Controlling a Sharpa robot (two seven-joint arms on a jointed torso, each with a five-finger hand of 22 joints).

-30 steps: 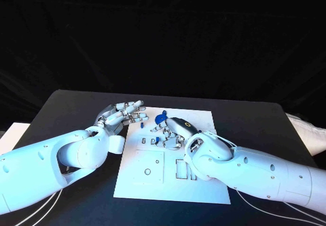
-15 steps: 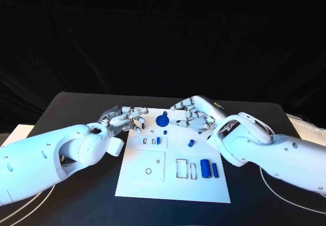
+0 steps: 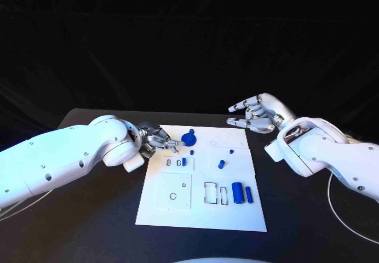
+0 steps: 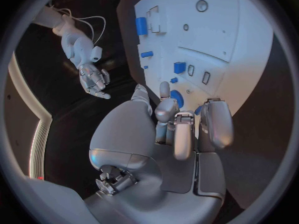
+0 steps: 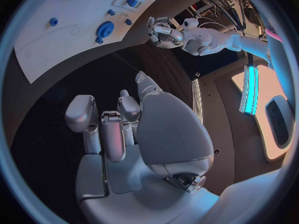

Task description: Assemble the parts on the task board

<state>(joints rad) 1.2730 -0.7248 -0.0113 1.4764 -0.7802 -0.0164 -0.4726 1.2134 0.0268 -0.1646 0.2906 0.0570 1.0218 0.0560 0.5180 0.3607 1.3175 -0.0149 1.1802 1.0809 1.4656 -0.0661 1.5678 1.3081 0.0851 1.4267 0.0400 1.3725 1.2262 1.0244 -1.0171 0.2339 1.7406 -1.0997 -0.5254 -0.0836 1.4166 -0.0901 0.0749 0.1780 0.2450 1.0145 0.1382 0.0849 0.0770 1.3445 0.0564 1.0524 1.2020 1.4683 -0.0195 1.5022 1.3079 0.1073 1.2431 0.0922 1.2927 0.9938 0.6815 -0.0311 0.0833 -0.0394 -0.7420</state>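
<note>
The white task board lies in the middle of the black table. A blue gear stands near its far left edge, and it also shows as the gear and the gear. My left hand hovers at the board's far left side, its fingers loosely bent with their tips close to the gear, and it holds nothing. I cannot tell if they touch it. My right hand is raised beyond the board's far right corner, fingers apart and empty, seen as the right hand.
Two tall blue blocks stand at the board's near right beside a rectangular slot. A small blue block and small pegs sit mid-board. Bare black table surrounds the board.
My right hand has lifted off the board and drawn back to the far right. My left hand has lowered and turned its fingers toward the gear.
</note>
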